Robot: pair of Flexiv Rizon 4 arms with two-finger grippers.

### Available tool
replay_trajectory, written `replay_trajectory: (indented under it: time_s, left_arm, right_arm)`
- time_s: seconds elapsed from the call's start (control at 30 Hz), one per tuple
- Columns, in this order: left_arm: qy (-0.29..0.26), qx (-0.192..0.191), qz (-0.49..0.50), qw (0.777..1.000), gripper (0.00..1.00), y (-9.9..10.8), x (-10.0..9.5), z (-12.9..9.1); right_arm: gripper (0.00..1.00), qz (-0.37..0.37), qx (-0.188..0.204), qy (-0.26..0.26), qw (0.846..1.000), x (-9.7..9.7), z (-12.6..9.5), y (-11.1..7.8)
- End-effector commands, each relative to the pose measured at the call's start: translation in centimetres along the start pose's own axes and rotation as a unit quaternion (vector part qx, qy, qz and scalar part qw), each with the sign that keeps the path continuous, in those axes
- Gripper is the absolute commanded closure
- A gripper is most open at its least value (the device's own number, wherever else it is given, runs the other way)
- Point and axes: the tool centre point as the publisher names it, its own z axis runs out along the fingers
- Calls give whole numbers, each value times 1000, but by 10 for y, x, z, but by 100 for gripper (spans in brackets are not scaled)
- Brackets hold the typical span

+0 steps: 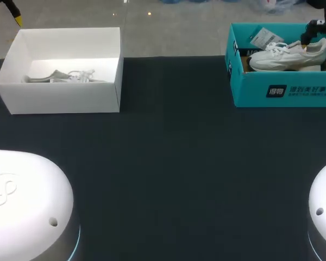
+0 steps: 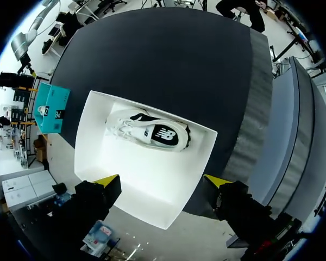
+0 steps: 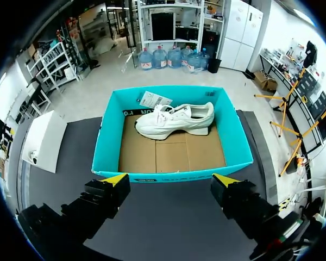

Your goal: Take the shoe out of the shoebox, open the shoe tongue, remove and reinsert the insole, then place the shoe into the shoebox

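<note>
Judging from the white sneaker [image 3: 174,120] lying untouched in the teal shoebox [image 3: 110,138], every step remains, with left pincer [image 2: 162,180] and right pincer [image 3: 169,178] both spread and empty.

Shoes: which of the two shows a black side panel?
The shoe in the white box; the sneaker in the teal box looks all white.

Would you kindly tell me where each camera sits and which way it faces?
Head view: above and behind, looking down on the table; both arm bases show.
Left wrist view: over the white box, looking down; left gripper open.
Right wrist view: facing the teal box and white shoe; right gripper open.
Shared: head view shows both boxes.
</note>
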Motion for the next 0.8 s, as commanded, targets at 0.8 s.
replay_trajectory:
  time_s: [0.8]
  left_arm:
    - [0,-37,0,999,0,-11,1,0]
  right_arm:
    - [0,93,78,-35,992,-59,121,126]
